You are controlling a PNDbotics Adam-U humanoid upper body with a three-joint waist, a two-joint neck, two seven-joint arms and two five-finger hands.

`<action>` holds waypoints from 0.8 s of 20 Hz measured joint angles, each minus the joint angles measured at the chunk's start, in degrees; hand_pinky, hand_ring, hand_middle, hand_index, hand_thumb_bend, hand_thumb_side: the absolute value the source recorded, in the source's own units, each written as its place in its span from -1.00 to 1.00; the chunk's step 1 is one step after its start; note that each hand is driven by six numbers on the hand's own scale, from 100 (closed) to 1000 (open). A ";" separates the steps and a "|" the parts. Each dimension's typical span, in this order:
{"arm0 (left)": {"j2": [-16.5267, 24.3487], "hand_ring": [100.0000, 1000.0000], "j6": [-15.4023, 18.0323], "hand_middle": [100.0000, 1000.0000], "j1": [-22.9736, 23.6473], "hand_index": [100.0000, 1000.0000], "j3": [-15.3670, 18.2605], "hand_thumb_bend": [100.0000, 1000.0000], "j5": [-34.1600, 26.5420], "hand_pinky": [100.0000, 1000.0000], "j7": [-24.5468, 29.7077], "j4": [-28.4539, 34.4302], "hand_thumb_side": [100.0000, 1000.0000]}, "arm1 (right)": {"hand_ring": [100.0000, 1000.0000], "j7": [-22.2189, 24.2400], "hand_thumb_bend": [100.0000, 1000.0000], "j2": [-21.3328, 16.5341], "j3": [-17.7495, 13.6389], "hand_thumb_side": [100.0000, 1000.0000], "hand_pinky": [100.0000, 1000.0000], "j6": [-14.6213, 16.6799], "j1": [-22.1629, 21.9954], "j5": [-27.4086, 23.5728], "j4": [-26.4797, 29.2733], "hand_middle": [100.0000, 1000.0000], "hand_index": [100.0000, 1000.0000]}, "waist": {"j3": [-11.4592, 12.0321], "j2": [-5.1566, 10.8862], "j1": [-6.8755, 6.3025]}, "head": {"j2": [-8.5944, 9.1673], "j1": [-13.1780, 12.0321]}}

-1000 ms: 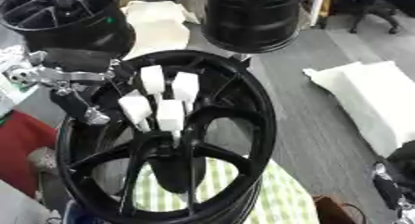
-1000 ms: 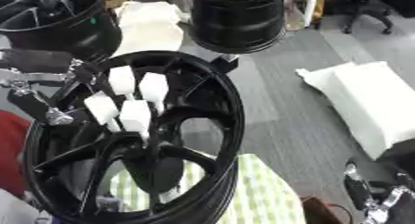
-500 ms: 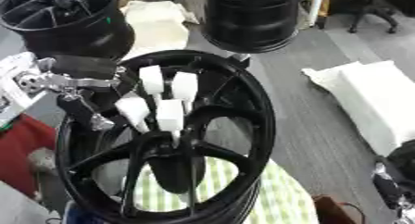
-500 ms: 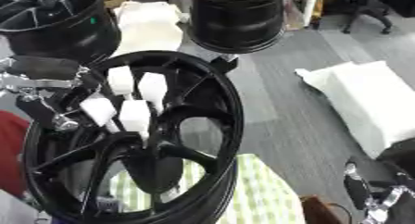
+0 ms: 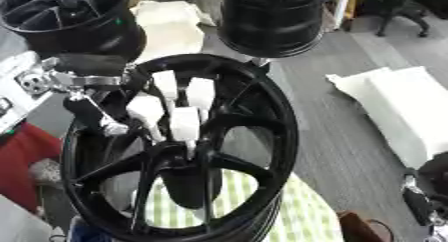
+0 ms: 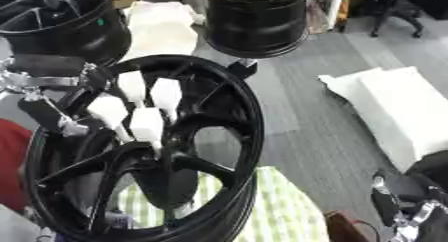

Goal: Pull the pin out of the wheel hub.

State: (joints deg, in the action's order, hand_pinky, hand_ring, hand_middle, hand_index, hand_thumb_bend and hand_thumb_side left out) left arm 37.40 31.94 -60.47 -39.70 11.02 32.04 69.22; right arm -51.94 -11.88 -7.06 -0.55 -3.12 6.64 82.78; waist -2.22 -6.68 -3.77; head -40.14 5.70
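Grey floor (image 5: 350, 151), white padded bags (image 5: 398, 111) at right, cream padding (image 6: 162, 28) far back, spare black rims (image 5: 280, 18), office chair (image 5: 402, 8), checked green cloth (image 5: 311, 213).

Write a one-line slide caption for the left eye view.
Left hand is at a white pin among the spokes of the black wheel hub; right hand idles at lower right.

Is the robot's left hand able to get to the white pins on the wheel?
Yes. The left hand comes in from the left over the wheel rim and already sits right at the cluster of white pins near the hub. Nothing blocks them; whether its fingers grip one is unclear.
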 measured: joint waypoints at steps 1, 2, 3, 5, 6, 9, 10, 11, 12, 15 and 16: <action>-0.24 -0.30 0.00 -0.36 -0.44 0.00 0.58 -1.00 -0.50 0.25 0.00 -0.05 -0.74 | -0.14 0.00 -0.23 0.00 0.00 -0.74 -0.56 0.00 0.00 0.00 0.00 0.47 0.37 | 0.08 0.00 0.00 | 0.00 0.00; -0.46 -0.31 0.00 -0.36 -0.90 -0.01 1.26 -1.00 -0.90 0.25 0.00 -0.15 -0.75 | -0.14 0.00 -0.23 0.00 0.00 -0.74 -0.55 0.00 -0.01 0.00 0.00 0.47 0.37 | 0.14 0.00 0.00 | 0.00 0.00; -0.62 -0.31 0.00 -0.37 -1.31 -0.01 2.04 -1.00 -1.25 0.26 0.00 -0.22 -0.76 | -0.14 0.00 -0.23 0.00 0.00 -0.74 -0.55 0.00 -0.03 0.00 0.00 0.47 0.37 | 0.20 0.01 0.00 | 0.00 0.01; -0.62 -0.31 0.00 -0.37 -2.02 -0.01 3.85 -1.00 -2.02 0.27 0.00 -0.26 -0.77 | -0.14 0.00 -0.23 0.00 0.00 -0.74 -0.55 0.00 -0.19 0.00 -0.01 0.47 0.37 | 0.38 0.06 0.00 | 0.00 0.02; -0.59 -0.31 0.00 -0.36 -2.25 -0.01 4.99 -1.00 -2.59 0.27 0.00 -0.24 -0.78 | -0.14 0.00 -0.23 0.00 -0.01 -0.73 -0.55 0.00 -0.26 0.00 -0.01 0.47 0.37 | 0.53 0.12 0.00 | -0.01 0.03; 0.25 -0.31 0.00 -0.36 -2.21 0.00 8.82 -1.00 -4.65 0.27 0.00 0.05 -0.80 | -0.14 0.00 -0.22 0.00 -0.04 -0.73 -0.55 0.00 -0.31 0.00 -0.05 0.47 0.37 | 0.85 0.26 0.00 | -0.01 0.17; 0.99 -0.30 0.00 -0.36 -1.74 0.00 10.30 -1.00 -5.24 0.27 0.00 0.06 -0.80 | -0.14 0.00 -0.22 0.00 -0.07 -0.73 -0.55 0.00 -0.35 0.00 -0.11 0.47 0.37 | 0.96 0.30 0.00 | -0.01 0.27; 1.92 -0.30 0.00 -0.36 -0.89 0.01 11.87 -1.00 -5.81 0.27 0.00 0.01 -0.81 | -0.14 0.00 -0.22 0.00 -0.15 -0.73 -0.55 0.00 -0.41 0.00 -0.18 0.47 0.37 | 1.10 0.32 0.00 | -0.01 0.33; 2.99 -0.30 0.00 -0.36 0.28 0.01 13.57 -1.00 -6.39 0.26 0.00 -0.20 -0.81 | -0.14 0.00 -0.22 0.00 -0.24 -0.73 -0.55 0.00 -0.41 0.00 -0.27 0.47 0.37 | 1.20 0.32 0.02 | -0.01 0.44; 6.42 -0.29 0.00 -0.35 4.67 0.03 19.22 -1.00 -8.04 0.24 0.00 -1.71 -0.80 | -0.14 0.00 -0.22 0.01 -0.36 -0.73 -0.55 0.00 -0.44 0.00 -0.33 0.47 0.37 | 1.53 0.32 0.21 | -0.01 0.68; 7.58 -0.29 0.00 -0.35 6.33 0.03 21.28 -1.00 -8.51 0.24 0.00 -2.41 -0.80 | -0.14 0.00 -0.22 0.01 -0.37 -0.73 -0.55 0.00 -0.44 -0.01 -0.33 0.47 0.37 | 1.62 0.32 0.37 | -0.02 0.72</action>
State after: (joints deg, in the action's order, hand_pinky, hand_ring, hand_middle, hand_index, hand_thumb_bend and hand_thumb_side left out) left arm 44.98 31.94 -54.14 -18.43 2.51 32.04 66.81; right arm -51.94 -11.87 -7.44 -0.55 -3.57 6.63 82.44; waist -0.61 -6.36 -3.40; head -40.16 6.43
